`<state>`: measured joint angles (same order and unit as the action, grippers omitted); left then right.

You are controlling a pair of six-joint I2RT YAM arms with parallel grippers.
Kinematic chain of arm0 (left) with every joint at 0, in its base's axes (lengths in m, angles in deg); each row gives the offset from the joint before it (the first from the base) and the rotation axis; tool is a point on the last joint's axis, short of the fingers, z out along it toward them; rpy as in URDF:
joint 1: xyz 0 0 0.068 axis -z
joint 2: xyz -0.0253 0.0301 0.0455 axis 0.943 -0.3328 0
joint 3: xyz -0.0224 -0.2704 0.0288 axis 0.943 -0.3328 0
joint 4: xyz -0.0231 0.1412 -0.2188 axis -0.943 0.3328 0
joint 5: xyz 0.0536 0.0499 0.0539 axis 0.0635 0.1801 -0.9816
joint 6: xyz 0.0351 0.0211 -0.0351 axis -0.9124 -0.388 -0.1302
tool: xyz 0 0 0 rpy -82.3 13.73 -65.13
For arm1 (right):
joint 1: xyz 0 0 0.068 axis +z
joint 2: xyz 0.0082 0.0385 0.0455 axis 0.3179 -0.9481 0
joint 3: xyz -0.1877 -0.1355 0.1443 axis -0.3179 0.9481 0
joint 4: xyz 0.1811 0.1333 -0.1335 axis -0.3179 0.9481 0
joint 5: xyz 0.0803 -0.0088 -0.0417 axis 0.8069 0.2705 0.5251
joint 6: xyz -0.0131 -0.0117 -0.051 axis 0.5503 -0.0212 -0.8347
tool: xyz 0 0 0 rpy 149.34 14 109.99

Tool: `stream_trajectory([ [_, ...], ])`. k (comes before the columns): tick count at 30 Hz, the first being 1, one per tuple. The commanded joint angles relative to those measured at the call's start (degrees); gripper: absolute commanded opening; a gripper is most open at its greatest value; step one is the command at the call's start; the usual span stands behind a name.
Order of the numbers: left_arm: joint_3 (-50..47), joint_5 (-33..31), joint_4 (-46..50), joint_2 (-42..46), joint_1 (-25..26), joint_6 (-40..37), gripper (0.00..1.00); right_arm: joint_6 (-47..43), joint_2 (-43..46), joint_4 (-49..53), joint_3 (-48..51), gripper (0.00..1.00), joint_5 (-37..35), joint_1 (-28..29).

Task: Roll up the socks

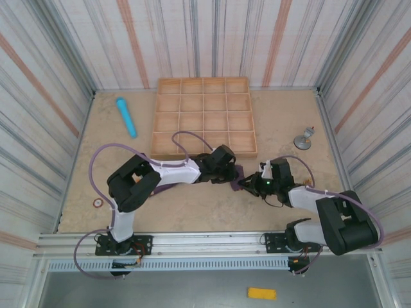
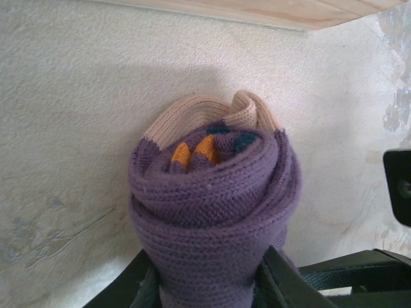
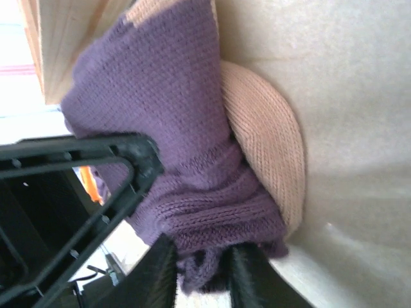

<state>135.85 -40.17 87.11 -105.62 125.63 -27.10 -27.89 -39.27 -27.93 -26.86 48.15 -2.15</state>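
The socks (image 1: 236,174) are one purple knit roll on the table just in front of the wooden tray (image 1: 204,154), between both grippers. In the left wrist view the socks (image 2: 212,199) show a beige cuff with orange and teal bits at the core. My left gripper (image 2: 205,279) presses its fingers against both sides of the roll's lower part. It reaches in from the left (image 1: 225,171). My right gripper (image 1: 252,184) meets the roll from the right. Its jaws (image 3: 202,273) stand slightly apart, with a loose purple fold of the socks (image 3: 167,122) hanging between them.
A light blue cylinder (image 1: 126,117) lies at the far left, beside the tray. A small grey stand (image 1: 302,140) sits at the right. A small ring (image 1: 97,203) lies near the left front edge. The tray's wall (image 3: 58,51) stands right behind the roll.
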Motion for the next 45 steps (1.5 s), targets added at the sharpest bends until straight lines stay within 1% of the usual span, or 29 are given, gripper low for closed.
stream_trajectory([
  [1, 1.15, 2.81, 7.3, -3.45, -1.47, -1.33, 0.26, -0.05, 1.45, 17.65, 1.14, 0.35, -4.75, -0.03],
  [4, 1.13, 5.36, 8.99, -3.35, -3.48, -3.17, 0.23, -1.18, 5.36, 22.07, -0.56, 0.44, -4.69, -0.06],
  [5, 1.33, 6.12, 9.62, -3.39, -4.09, -4.04, 0.23, -1.43, 6.62, 23.34, -1.03, 0.48, -4.77, -0.03],
  [6, 1.74, 7.24, 10.8, -3.44, -4.78, -5.26, 0.22, -1.78, 8.1, 24.84, -1.68, 0.55, -4.83, -0.06],
  [8, 2.6, 8.05, 12.94, -3.48, -5.49, -7.26, 0.21, -2.46, 10.02, 27.45, -3.01, 0.62, -5.06, -0.08],
  [11, 2.67, 10.34, 12.55, -3.85, -6.3, -10.02, 0.2, -3.59, 11.24, 30.01, -4.99, 0.71, -6.44, -0.05],
  [14, 2.57, 12.25, 11.19, -4.49, -6.42, -12.56, 0.18, -4.65, 9.3, 29.27, -6.61, 0.75, -7.24, -0.04],
  [16, 2.31, 12.68, 10.47, -4.54, -6.38, -13.37, 0.18, -5.56, 5.95, 27.73, -8.28, 0.75, -7.57, -0.03],
  [22, 0.96, 12.68, 8.0, -4.37, -6.38, -13.99, 0.16, -4.3, -3.32, 17.99, -11.15, 0.75, -7.22, -0.03],
  [27, 0.41, 12.33, 7.35, -4.31, -6.38, -13.38, 0.16, -4.68, -9.28, 14.54, -13.31, 0.73, -7.82, -0.04],
  [32, 0.19, 12.07, 7.16, -4.31, -6.38, -12.78, 0.15, -4.5, -13.29, 11.41, -12.65, 0.64, -7.74, 0.89],
  [37, 0.25, 11.89, 7.02, -4.58, -6.38, -12.15, 0.16, -3.47, -14.82, 9.48, -11.77, 0.48, -8.76, 3.93],
  [42, 0.11, 11.6, 7.05, -4.56, -6.38, -11.66, 0.17, -2.09, -15.31, 7.34, -9.72, 0.36, -8.04, 4.36],
  [45, 0.09, 11.37, 7.1, -4.5, -6.38, -11.37, 0.19, -1.78, -15.16, 7.15, -9.44, 0.27, -7.77, 4.78],
])
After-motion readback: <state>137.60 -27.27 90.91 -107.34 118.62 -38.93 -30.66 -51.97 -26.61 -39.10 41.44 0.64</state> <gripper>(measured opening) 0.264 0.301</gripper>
